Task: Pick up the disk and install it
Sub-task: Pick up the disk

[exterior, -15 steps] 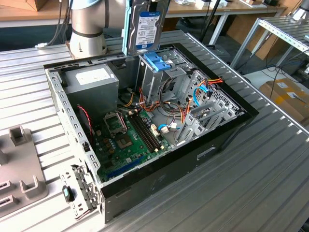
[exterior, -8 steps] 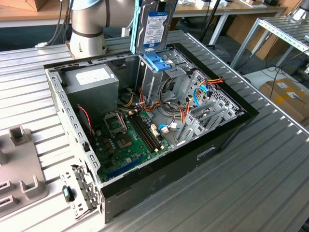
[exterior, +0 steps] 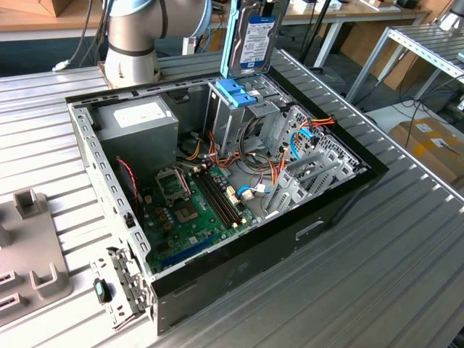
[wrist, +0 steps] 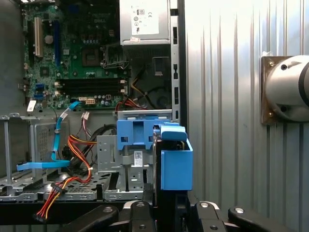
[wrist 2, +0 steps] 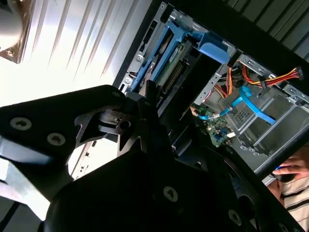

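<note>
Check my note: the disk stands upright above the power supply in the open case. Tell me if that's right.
Not quite. The disk does stand upright over the open case, but above the drive cage with the blue latch, not above the power supply, which sits further to the exterior view's left. The exterior view shows this.

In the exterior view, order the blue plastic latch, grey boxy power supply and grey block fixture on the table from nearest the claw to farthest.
The claw grips the grey metal hard disk, held upright.
1. Blue plastic latch, just beneath the disk.
2. Grey boxy power supply, farther toward the exterior view's left.
3. Grey block fixture, at the exterior view's left edge.
</note>
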{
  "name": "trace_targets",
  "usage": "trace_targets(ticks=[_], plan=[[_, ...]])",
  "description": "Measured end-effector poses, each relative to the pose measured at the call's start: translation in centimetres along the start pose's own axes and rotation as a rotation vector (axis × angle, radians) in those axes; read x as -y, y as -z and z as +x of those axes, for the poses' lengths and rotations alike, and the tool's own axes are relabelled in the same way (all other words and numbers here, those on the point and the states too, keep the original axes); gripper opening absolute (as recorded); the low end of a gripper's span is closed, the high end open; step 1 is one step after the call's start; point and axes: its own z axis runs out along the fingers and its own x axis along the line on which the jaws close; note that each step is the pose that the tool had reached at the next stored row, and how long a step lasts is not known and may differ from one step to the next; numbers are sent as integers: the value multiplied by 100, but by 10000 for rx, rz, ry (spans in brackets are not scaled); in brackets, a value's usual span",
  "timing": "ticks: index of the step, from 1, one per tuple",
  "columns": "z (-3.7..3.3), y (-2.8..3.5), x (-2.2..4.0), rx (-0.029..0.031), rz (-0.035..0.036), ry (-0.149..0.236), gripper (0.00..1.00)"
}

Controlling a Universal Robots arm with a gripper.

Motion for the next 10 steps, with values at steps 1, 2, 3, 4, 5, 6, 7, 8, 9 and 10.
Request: trace_targets(ticks=[1, 2, 3, 4, 5, 6, 7, 8, 9, 10], plan=[[0, 0, 0, 0, 0, 0, 35], [1, 0, 0, 1, 0, 0, 35], [6, 1, 1, -1, 0, 1, 35], [13, 1, 1, -1, 0, 1, 35], [29, 0, 1, -1, 0, 1, 35], [44, 0, 2, 0, 0, 1, 35], [61, -1, 2, 1, 0, 1, 35], [76, 0, 2, -1, 0, 1, 35], [91, -1, 3, 0, 0, 1, 35], [106, -2, 3, 1, 0, 1, 35]])
